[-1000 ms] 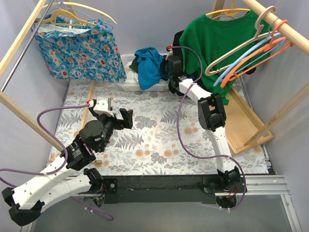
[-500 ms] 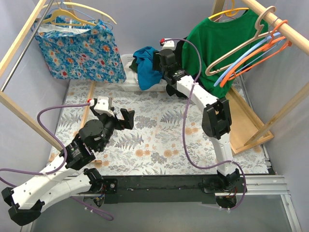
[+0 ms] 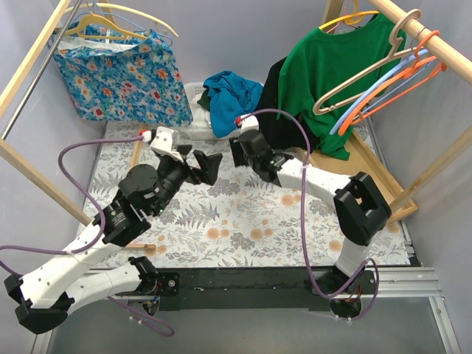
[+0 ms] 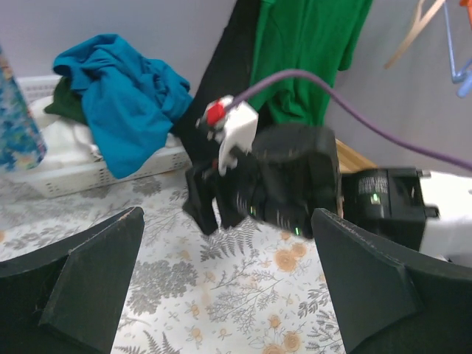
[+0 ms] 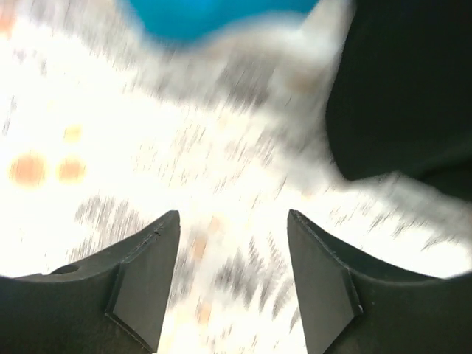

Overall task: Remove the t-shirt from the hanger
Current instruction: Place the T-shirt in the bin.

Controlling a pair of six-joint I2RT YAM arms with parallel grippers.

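The left gripper (image 3: 204,164) gapes wide and empty; only its wrist view shows the right gripper (image 4: 214,210) side-on, low over the floral tablecloth (image 4: 221,295); the blurred right wrist view shows those fingers apart with nothing between; beyond both, well apart, up and right of the right gripper, the green t-shirt (image 3: 332,63) hangs on its yellow hanger (image 3: 341,18).

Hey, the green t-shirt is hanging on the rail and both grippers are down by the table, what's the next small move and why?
Probably raise the right gripper toward the green t-shirt, aiming at its hem. The shirt hangs on its hanger, while the right gripper sits open and empty low over the table. The left gripper is open too, and farther away.
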